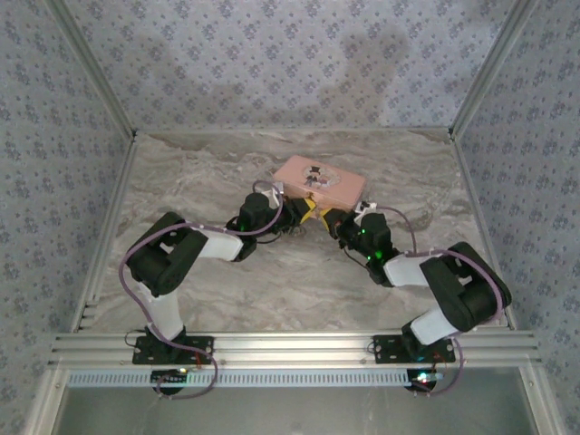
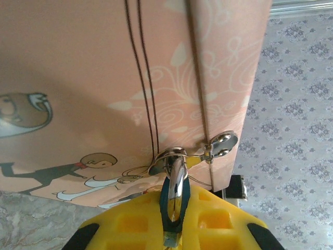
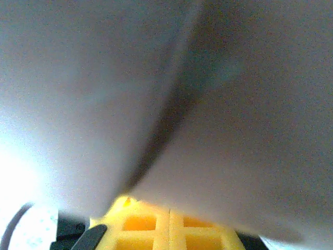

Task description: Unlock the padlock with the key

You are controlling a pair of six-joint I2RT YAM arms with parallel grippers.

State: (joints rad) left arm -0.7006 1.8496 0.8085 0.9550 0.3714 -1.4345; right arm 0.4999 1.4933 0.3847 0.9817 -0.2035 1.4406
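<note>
While my left gripper (image 2: 174, 225) pinches the padlock (image 2: 171, 205) between its jaws, shackle looped through the pink tin's (image 2: 78, 62) hasp (image 2: 221, 145) just ahead of them, my right gripper's (image 3: 170, 225) jaws sit pressed together, whether on the key I cannot tell, so unlocking looks undone.

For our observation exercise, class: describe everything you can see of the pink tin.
The pink tin is a flat rectangular box, seemingly painted metal, lying lid-up on the marbled table, toward its far middle. It bears a cartoon couple, white swirls and two dark lines. A seam separates lid from body; it looks closed. A shiny clasp sits at its near edge, with the padlock hooked through, held by the left tool.
</note>
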